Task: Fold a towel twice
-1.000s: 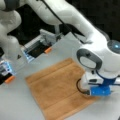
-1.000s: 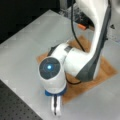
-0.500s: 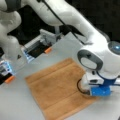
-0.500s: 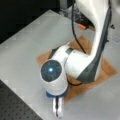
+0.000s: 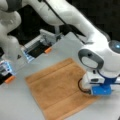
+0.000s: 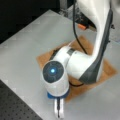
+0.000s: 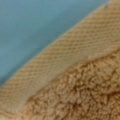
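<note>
Low over the grey table (image 5: pixel 62 53), the arm's gripper (image 6: pixel 59 110) sits at the tan-brown terry cloth towel's (image 5: pixel 56 86) corner at a front view's right — whether its fingers are parted or closed on the cloth cannot be told. Lying flat and unfolded on the table in both front views, the towel (image 6: pixel 107 70) is partly hidden beneath the white arm. Wrist view shows the towel's (image 7: pixel 82 82) woven hem band and pile close up — table beside it.

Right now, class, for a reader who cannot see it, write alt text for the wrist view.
Close-up of the tan terry towel: its flat woven hem band runs diagonally from lower left to upper right, fluffy pile below it. Bare table fills the upper left. The hand does not show.
</note>
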